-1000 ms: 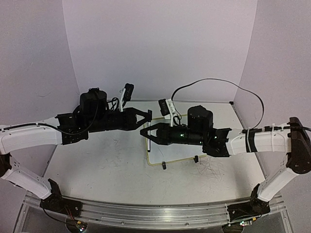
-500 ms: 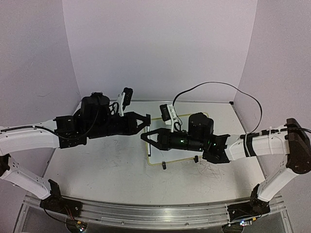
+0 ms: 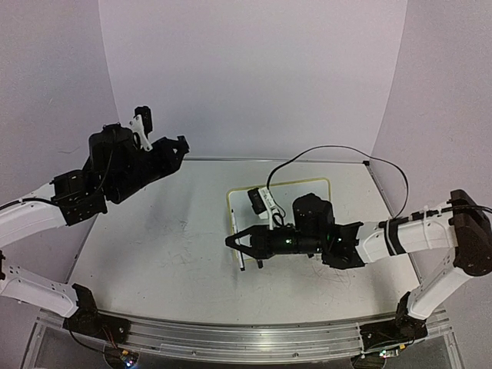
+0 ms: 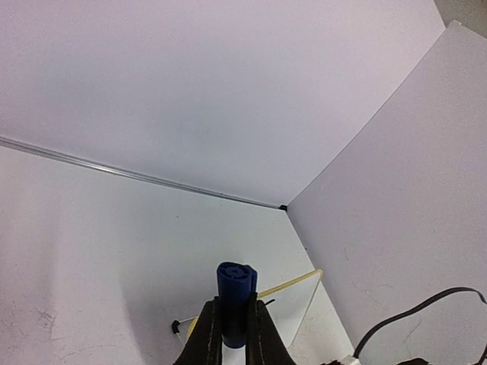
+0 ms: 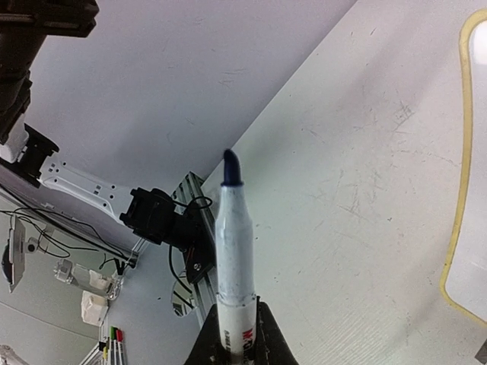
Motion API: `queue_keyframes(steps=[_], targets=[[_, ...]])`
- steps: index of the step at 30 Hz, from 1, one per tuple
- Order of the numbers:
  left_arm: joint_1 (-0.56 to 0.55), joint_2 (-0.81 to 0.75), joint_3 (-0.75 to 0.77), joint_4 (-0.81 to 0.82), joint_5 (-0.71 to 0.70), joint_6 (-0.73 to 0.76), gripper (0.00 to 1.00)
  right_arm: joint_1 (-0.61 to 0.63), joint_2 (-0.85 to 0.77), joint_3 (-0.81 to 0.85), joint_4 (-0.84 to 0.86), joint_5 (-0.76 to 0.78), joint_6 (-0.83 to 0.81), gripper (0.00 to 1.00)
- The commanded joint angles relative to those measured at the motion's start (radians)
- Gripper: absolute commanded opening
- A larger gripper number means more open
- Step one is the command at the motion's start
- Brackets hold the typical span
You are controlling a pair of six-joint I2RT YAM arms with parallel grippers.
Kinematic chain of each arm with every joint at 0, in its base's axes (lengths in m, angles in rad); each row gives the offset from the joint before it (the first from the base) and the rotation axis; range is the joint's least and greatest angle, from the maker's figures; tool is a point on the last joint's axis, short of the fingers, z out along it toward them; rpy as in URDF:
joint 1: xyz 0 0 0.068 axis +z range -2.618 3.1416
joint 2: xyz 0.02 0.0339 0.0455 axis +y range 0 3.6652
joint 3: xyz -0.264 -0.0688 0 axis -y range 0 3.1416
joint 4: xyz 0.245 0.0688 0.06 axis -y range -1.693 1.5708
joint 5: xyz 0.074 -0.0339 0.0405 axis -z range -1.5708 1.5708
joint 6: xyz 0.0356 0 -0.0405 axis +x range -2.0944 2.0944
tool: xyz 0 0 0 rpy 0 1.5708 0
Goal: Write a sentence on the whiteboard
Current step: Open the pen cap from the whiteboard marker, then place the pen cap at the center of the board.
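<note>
- Your left arm is raised high over the left side of the white scuffed table (image 3: 154, 246). Its tool (image 3: 181, 144) aims up and to the right, clamped on a short blue marker cap (image 4: 236, 293).
- Your right arm stretches low across the table. Its tool (image 3: 231, 241) points left and is closed tight on a white-barrelled marker (image 5: 232, 251). The marker's long axis crosses the tool, with its bare blue tip pointing up.
- The cream-framed white whiteboard (image 5: 461, 152) sits under that arm, its left edge near the marker.

Plain lilac-white walls (image 3: 254, 77) enclose the scuffed white worktop (image 3: 169, 254) on three sides; an aluminium rail (image 3: 246, 338) runs along its near edge.
</note>
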Motion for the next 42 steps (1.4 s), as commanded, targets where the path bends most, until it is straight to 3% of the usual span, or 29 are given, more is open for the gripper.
queue_keyframes(steps=[1,6,12,21,27,30,32,42], targets=[[-0.002,0.027,0.010,-0.229,-0.100,-0.030,0.00,0.001,-0.147,-0.005,-0.073,0.152,-0.090,0.00],[0.022,0.133,-0.034,-0.386,-0.036,-0.079,0.00,0.000,-0.259,-0.002,-0.256,0.369,-0.208,0.00],[0.096,0.389,-0.036,-0.469,0.149,-0.075,0.00,0.000,-0.325,0.009,-0.366,0.506,-0.295,0.00],[0.107,0.647,0.005,-0.466,0.187,-0.090,0.00,0.000,-0.386,-0.034,-0.385,0.539,-0.277,0.00],[0.107,0.736,0.006,-0.442,0.214,-0.109,0.02,0.000,-0.384,-0.041,-0.384,0.540,-0.273,0.00],[0.107,0.723,-0.006,-0.440,0.197,-0.118,0.09,0.001,-0.374,-0.036,-0.384,0.532,-0.277,0.00],[0.107,0.695,-0.019,-0.440,0.173,-0.120,0.20,0.000,-0.368,-0.033,-0.385,0.530,-0.280,0.00],[0.071,0.417,0.017,-0.458,0.125,-0.044,0.55,0.000,-0.343,-0.032,-0.388,0.536,-0.331,0.00]])
